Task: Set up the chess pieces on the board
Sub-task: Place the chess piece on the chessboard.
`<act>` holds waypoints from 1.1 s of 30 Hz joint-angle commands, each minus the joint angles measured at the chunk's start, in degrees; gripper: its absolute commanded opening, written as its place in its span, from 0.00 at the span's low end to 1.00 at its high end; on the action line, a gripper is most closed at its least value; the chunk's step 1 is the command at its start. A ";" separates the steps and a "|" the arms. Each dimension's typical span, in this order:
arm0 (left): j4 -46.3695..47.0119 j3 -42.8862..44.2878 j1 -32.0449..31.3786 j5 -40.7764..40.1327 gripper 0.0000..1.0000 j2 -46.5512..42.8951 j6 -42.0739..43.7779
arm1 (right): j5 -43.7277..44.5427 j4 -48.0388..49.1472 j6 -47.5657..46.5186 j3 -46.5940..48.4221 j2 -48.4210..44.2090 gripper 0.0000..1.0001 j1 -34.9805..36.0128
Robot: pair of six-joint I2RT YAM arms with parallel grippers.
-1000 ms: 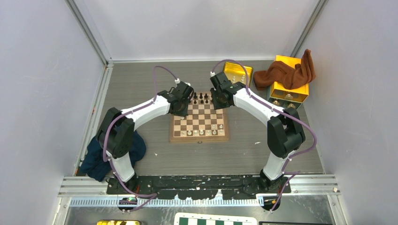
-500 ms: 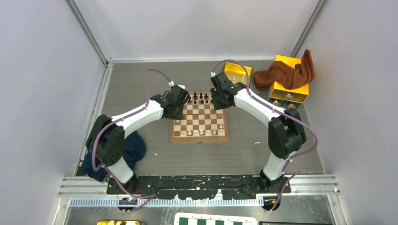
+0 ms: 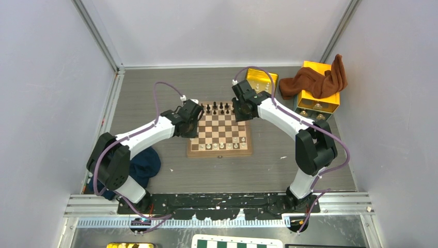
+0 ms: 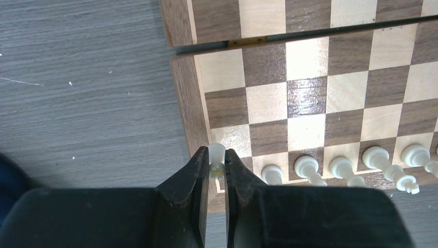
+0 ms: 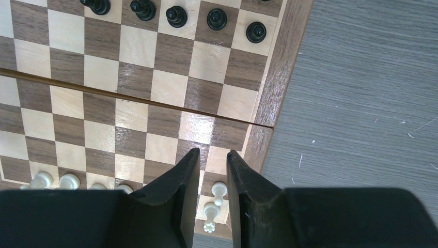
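Note:
The wooden board (image 3: 192,143) lies mid-table. Dark pieces (image 3: 221,108) stand along its far rows and white pieces (image 3: 222,145) along its near rows. My left gripper (image 3: 192,124) hovers over the board's left edge. In the left wrist view it (image 4: 217,155) is shut on a white rook (image 4: 217,152), with a row of white pieces (image 4: 341,168) to its right. My right gripper (image 3: 238,111) is over the board's far right part. In the right wrist view it (image 5: 213,157) is slightly open and empty, with two white pieces (image 5: 219,191) far below it and dark pieces (image 5: 176,15) beyond.
A yellow metal tray (image 3: 261,80) and a yellow box (image 3: 317,95) with a brown cloth (image 3: 317,80) sit at the back right. A blue cloth (image 3: 142,165) lies by the left arm. A green-and-white checkered board (image 3: 237,243) shows at the bottom edge.
My left arm has swung left and nearer, from over the board's left-middle part to its left edge, still holding the piece. The right arm has not moved.

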 commanded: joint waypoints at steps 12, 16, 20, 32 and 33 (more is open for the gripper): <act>1.69 -3.91 -2.54 1.23 0.05 -5.10 -2.66 | -0.28 1.72 1.05 -0.05 -3.00 0.31 -0.29; 1.91 -4.02 -3.04 1.32 0.05 -4.75 -3.01 | -0.34 1.82 0.97 -0.04 -2.95 0.31 -0.27; 1.94 -3.98 -3.49 1.31 0.05 -4.60 -3.25 | -0.32 1.82 0.87 -0.04 -2.97 0.31 -0.24; 2.20 -4.59 -4.56 0.90 0.05 -4.14 -4.22 | -0.26 1.73 0.52 0.00 -2.86 0.31 -0.29; 2.22 -4.70 -4.56 0.81 0.05 -4.01 -4.26 | -0.29 1.73 0.50 0.00 -2.84 0.31 -0.25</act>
